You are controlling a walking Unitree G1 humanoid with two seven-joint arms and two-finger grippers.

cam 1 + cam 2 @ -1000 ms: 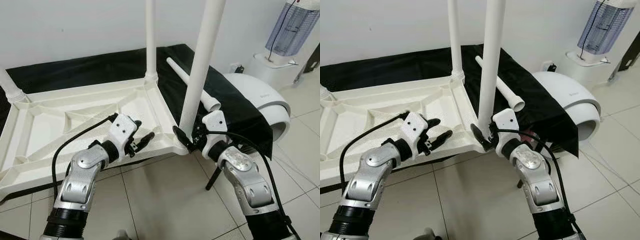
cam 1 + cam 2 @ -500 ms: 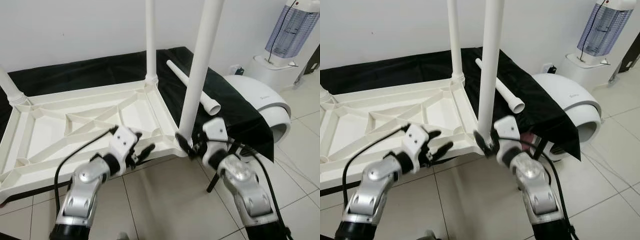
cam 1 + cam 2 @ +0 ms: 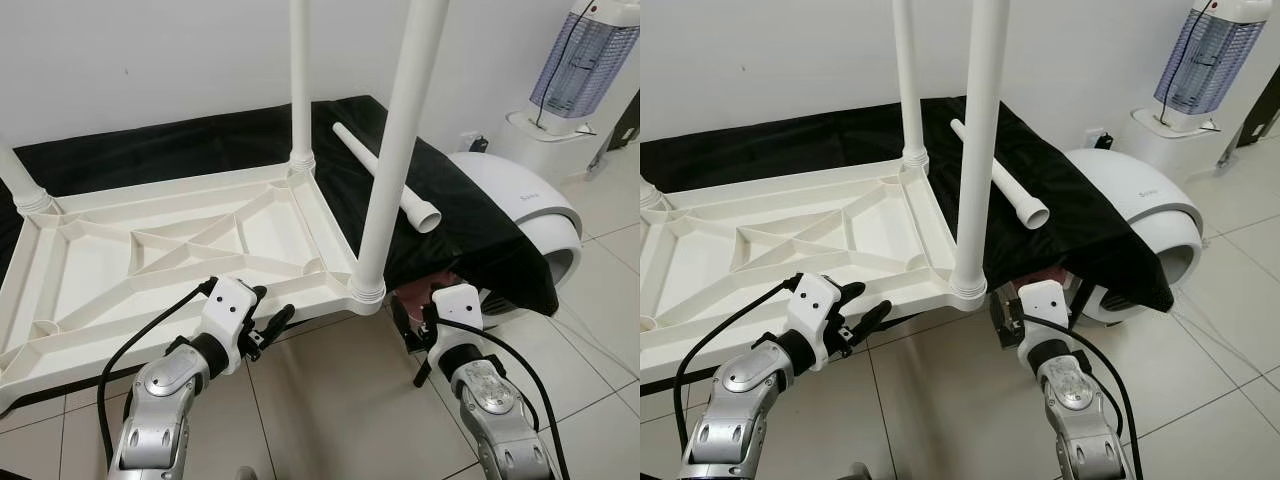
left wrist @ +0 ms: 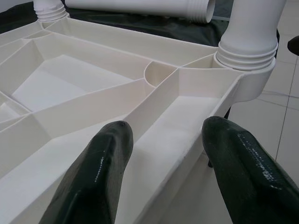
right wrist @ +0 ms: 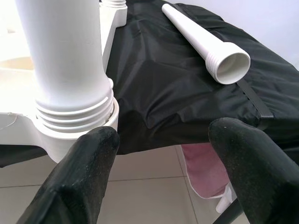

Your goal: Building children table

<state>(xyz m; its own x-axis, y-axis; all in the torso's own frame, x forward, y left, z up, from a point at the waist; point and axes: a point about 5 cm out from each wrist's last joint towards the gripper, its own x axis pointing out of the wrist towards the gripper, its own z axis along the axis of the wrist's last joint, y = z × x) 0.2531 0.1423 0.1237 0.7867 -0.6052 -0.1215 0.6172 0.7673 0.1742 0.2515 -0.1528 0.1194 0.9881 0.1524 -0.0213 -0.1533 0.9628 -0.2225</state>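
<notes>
left arm: bent at the elbow, forearm angled up and forward | left gripper point(image 3: 268, 322): black fingers point(image 4: 93, 182) spread apart, holding nothing | right arm: raised, wrist upright | right gripper point(image 5: 163, 172): black fingers point(image 5: 79, 179) spread wide, holding nothing

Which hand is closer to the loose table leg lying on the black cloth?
The right hand. It hovers open below the cloth's edge, on the loose leg's side of the corner leg. The left hand is open at the tabletop's near edge, farther away.
</notes>
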